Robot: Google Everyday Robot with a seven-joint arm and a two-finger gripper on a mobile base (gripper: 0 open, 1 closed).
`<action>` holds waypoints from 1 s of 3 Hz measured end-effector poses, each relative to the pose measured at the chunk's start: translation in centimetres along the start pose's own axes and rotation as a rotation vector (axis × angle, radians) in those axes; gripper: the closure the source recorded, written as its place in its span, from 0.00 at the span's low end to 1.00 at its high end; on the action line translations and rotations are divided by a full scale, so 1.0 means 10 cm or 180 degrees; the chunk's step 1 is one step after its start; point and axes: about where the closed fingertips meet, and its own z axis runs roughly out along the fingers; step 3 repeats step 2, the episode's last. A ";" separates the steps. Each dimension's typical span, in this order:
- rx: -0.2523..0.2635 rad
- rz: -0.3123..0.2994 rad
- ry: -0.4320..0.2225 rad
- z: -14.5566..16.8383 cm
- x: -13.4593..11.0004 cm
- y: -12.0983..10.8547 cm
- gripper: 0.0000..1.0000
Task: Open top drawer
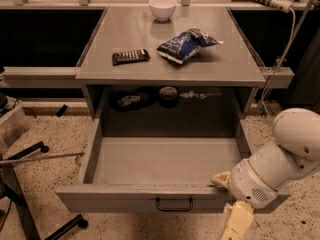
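The top drawer (125, 199) of the grey metal cabinet stands pulled far out toward me. Its plain grey tray (160, 161) holds a few small items at the back. A small black bar handle (174, 204) sits at the centre of its front. My white arm (280, 159) reaches in from the right. My gripper (235, 221) hangs at the drawer's front right corner, just right of the handle, with one cream fingertip (220, 180) resting at the front rim and another finger pointing down below the front.
On the cabinet top (235, 59) lie a dark snack bar (130, 57), a blue chip bag (186, 44) and a white bowl (163, 8). Small items sit in the dark back of the drawer. A metal stand (30, 159) is at left, a cable (280, 54) at right.
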 end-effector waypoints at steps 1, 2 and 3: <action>-0.0062 0.0185 -0.0083 -0.02 0.05 0.25 0.00; -0.0062 0.0185 -0.0083 -0.02 0.05 0.25 0.00; -0.0062 0.0185 -0.0083 -0.02 0.05 0.25 0.00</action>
